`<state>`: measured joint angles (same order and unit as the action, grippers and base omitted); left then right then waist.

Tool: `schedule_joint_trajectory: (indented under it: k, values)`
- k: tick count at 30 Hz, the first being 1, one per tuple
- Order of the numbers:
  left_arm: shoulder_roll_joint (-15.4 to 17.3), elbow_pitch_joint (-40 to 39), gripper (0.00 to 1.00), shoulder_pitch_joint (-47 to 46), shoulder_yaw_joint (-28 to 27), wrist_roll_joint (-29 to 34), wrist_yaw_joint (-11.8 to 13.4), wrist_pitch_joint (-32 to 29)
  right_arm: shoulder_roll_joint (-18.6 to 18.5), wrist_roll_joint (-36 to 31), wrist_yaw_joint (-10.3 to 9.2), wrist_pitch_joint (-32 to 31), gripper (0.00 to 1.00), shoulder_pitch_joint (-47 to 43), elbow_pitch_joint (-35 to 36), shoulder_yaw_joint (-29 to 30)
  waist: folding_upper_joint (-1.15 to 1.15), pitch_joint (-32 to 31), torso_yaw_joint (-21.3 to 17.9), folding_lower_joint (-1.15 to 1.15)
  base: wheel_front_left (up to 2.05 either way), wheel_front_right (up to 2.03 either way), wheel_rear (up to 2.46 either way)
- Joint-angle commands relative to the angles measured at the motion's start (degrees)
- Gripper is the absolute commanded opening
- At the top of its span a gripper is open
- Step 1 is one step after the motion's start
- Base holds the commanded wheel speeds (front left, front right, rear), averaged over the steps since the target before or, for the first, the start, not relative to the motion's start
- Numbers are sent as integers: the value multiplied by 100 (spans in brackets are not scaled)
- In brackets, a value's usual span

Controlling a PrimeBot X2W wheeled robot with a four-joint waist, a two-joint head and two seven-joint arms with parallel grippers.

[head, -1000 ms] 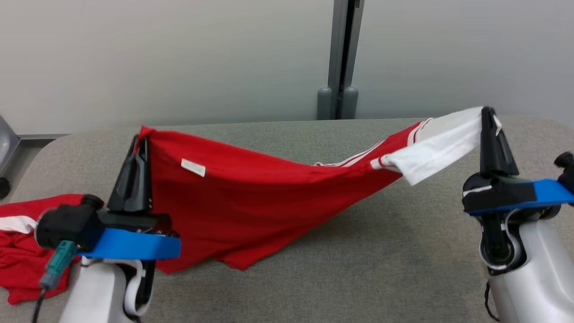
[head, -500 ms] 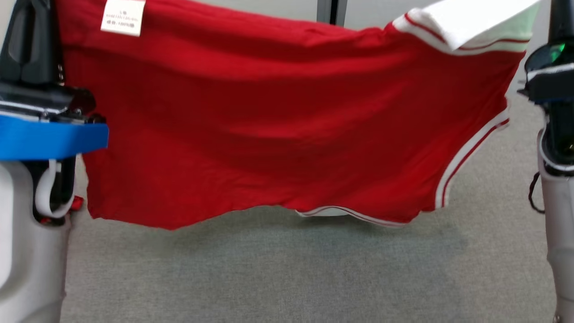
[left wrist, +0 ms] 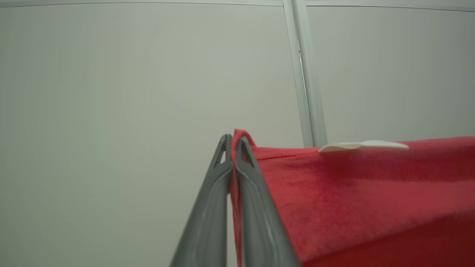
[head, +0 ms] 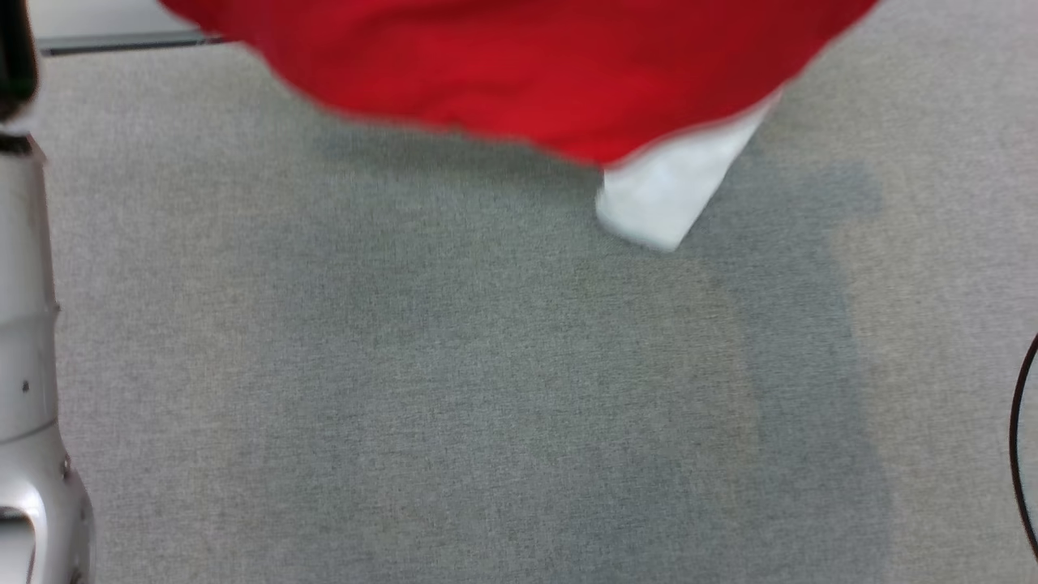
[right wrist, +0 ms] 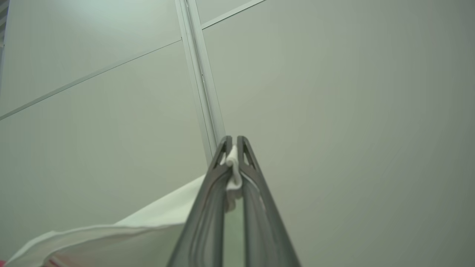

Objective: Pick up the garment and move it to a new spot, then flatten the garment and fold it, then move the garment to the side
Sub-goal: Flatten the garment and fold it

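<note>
Left tool [left wrist: 233, 138], right tool [right wrist: 233, 139] pinch garment [left wrist: 352, 193]

Seemingly a plain lab or office room: pale partition panels [left wrist: 148, 74] and a grey cloth-covered table [head: 486, 365].

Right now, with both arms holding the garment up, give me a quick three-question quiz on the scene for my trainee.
1. True or false: the left gripper is shut on a red edge of the garment.
2. What colour is the cloth pinched by the right gripper? A. red B. white C. blue
3. In the head view, which part of the garment hangs lowest over the grey table?

Key: 1 true; 2 B; 3 the white piece.
</note>
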<state>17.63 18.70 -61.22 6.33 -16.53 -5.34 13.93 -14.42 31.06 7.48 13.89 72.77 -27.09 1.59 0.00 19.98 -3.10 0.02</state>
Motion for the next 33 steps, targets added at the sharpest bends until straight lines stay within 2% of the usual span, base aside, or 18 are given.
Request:
schedule_joint_trajectory:
  k: [1,5,7,12,16,22,25,28,33]
  values:
    - [-47,99,0,-250,-56,34,28,73,-58,-64,2,65,0,251,-85,28,0,225,128,-2,0,0,0]
    - [-146,94,0,-498,-238,97,-9,125,-106,66,2,130,0,462,-76,224,0,348,94,-2,0,0,0]
    - [-253,22,0,-183,-334,115,-41,128,-136,150,2,132,0,207,101,322,0,362,67,-2,0,0,0]
    - [-536,-63,0,1012,-711,109,-97,131,-62,446,2,131,0,-1140,570,188,0,251,-9,-2,0,0,0]
    - [-882,214,0,2387,-916,90,-152,132,102,775,1,135,0,-2736,829,111,0,100,-78,-2,0,0,0]
    - [-1334,715,0,4065,-1054,30,-214,133,408,1105,1,136,0,-4836,686,71,0,-235,-103,-2,0,0,0]
    - [-1408,829,0,4652,-1168,-58,-203,134,553,1159,1,136,0,-5548,588,54,0,-457,-119,-2,0,0,0]
    - [-1458,932,0,5186,-1054,-66,-209,134,668,1166,1,136,0,-6103,513,66,0,-721,-136,-2,0,0,0]
    - [-1458,969,0,5904,-897,-416,-205,134,726,1198,1,137,0,-6722,426,40,0,-1168,-122,-2,0,0,0]
